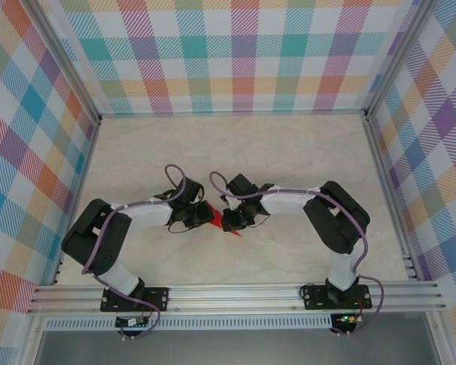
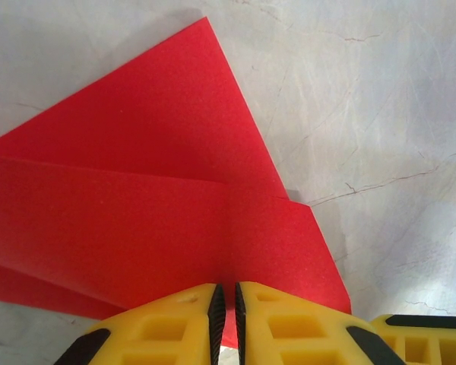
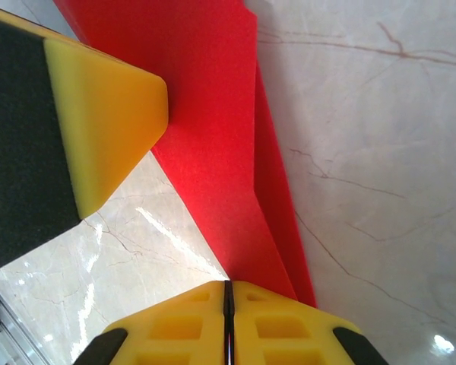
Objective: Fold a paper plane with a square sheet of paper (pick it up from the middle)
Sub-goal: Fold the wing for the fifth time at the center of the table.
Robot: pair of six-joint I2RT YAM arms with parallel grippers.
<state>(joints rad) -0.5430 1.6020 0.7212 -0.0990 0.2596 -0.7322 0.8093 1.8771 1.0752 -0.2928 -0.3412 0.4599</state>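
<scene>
Folded red sheet [image 1: 216, 219] lies mid-frame on the table [image 1: 289, 152]; long axis diagonal, tip pointing lower right; left gripper [image 2: 226, 304] pinches its edge; right gripper [image 3: 229, 304] clenched, tips against the sheet.

Bright, even light falls from overhead. White glare spots gleam on the polished desk [image 3: 380, 137] in the right wrist view. The red paper [image 2: 137, 205] throws a thin, soft shadow rightward.
</scene>
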